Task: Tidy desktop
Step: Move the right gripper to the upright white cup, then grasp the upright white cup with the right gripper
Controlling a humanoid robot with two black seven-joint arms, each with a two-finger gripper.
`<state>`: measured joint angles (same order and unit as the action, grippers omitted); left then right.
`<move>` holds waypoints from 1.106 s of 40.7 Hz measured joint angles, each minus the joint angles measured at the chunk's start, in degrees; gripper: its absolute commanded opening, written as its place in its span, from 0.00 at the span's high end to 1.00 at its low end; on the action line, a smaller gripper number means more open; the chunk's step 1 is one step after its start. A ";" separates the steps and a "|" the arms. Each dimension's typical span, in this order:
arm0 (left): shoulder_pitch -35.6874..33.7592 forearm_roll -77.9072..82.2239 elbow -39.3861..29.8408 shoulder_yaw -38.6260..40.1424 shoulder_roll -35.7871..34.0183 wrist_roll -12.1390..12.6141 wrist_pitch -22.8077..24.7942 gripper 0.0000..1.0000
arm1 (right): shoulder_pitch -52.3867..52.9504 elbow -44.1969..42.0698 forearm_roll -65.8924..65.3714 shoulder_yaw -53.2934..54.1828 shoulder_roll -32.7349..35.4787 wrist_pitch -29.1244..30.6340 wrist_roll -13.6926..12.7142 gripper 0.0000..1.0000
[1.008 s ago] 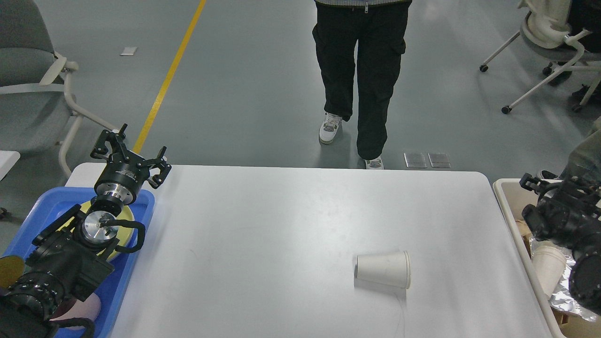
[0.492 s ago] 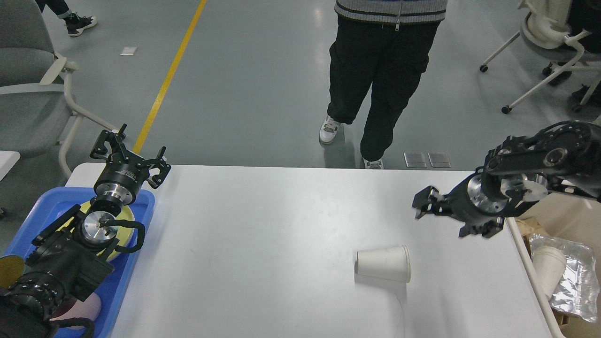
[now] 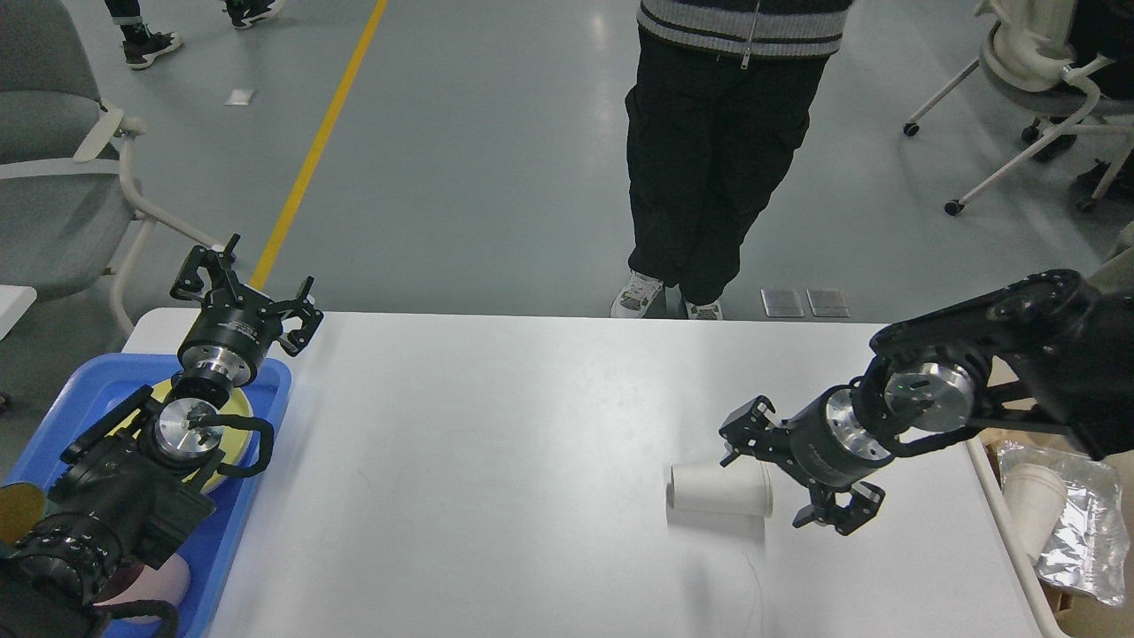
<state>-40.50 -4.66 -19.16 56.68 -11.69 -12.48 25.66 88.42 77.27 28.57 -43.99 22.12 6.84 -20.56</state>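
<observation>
Head view shows the counter (image 3: 532, 461) filling the lower half of the frame, bare but for one white paper cup (image 3: 719, 488) lying on its side right of centre, mouth toward the right edge. My right hand (image 3: 797, 470) is at that mouth end, fingers spread wide, one fingertip beyond the rim and one on the near side, not yet closed on anything. To do this grasp well, I judge the fingers should straddle the cup across its width near the rim and close gently, since thin paper crushes and a lying cup can roll away. To the right, a bin (image 3: 1019, 540) holds a cup and foil, a likely drop place. At far left my left hand (image 3: 244, 292) hovers open over the back of the blue tray (image 3: 266, 461), holding nothing. Half a second ago the right hand was up near the counter's far right corner, well apart from the cup; it has since swung down and inward.
</observation>
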 measured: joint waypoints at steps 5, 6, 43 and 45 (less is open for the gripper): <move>0.00 0.00 0.01 0.00 0.00 0.00 0.00 0.02 | -8.05 -8.36 8.05 4.93 -3.25 -6.11 -1.38 0.00; 0.00 -0.01 0.01 0.00 0.00 0.00 0.00 0.02 | -9.38 -9.47 8.90 5.62 -3.89 -7.07 -1.66 0.00; -0.02 0.00 0.01 0.00 -0.01 0.00 -0.02 0.02 | -21.38 -19.69 9.84 16.72 -12.67 -18.60 -2.34 1.00; -0.02 0.00 0.01 0.00 -0.01 0.00 -0.02 0.02 | -20.91 -19.58 9.74 16.75 -12.70 -18.57 -2.32 1.00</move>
<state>-40.53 -4.66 -19.16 56.68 -11.69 -12.48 25.64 67.51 57.69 38.31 -27.24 9.41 -11.73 -22.88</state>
